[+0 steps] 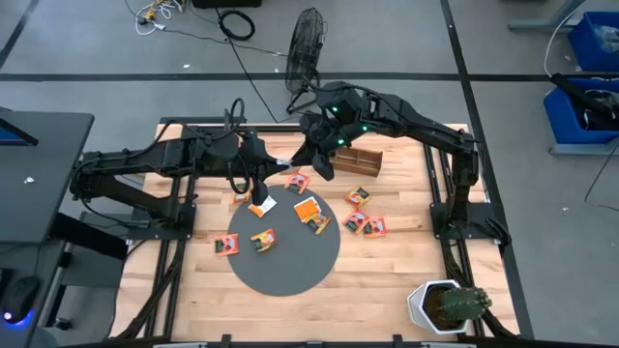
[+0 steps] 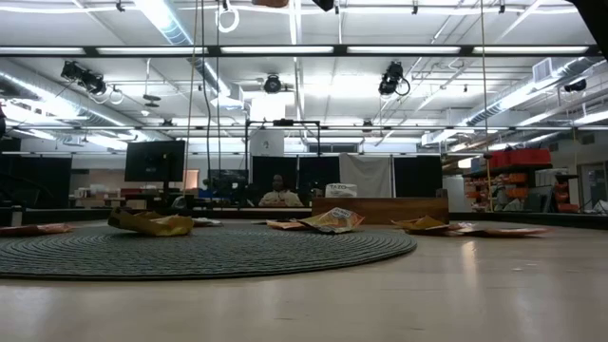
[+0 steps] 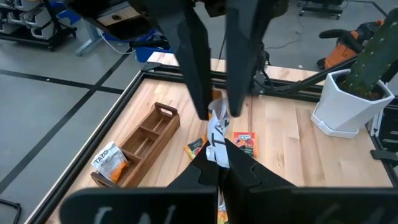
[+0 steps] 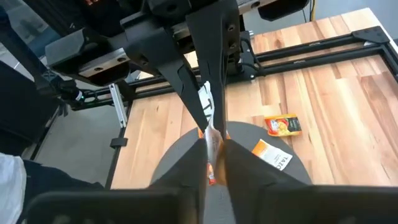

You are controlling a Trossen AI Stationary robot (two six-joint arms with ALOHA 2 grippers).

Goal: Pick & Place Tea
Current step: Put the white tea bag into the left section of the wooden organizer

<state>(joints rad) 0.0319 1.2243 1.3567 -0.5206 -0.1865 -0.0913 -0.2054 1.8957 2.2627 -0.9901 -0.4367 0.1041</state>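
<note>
Two grippers noted on one tea packet, both views at the wrists agreeing.

Left wrist view: found the left gripper [image 3: 219, 163] with its dark fingers pressed together on the lower end of the held packet [image 3: 217, 132], a thin white and orange sachet standing upright in the air above the table. Saw the right gripper [image 3: 217, 111] coming in from the far side, its long tapered fingers nipping the same sachet's upper end. Recorded here: a wooden tray [image 3: 140, 144] with compartments, one orange packet [image 3: 109, 160] lying in an end compartment, and a cactus in a white angular pot [image 3: 348, 102].

Right wrist view: confirmed the right-hand fingers narrowed to a slit, pinching the sachet, with the left arm's fingers opposite. Noted beneath them the grey disc [image 4: 177, 158], round and matt, on a pale plank table [image 4: 348, 93]; one white-faced packet [image 4: 273, 155] on the disc, one orange packet [image 4: 283, 124] on the wood just beside its edge.

High view: counted roughly nine loose packets [image 1: 263, 242], flat and square, scattered on the disc and around it. Placed both grippers meeting above the disc's far edge, near the tray.

Low view: neither gripper seen. Showed alone the disc's ribbed, woven surface, crumpled packets lying on it, and a seated person [image 2: 280, 195] in the room beyond.
</note>
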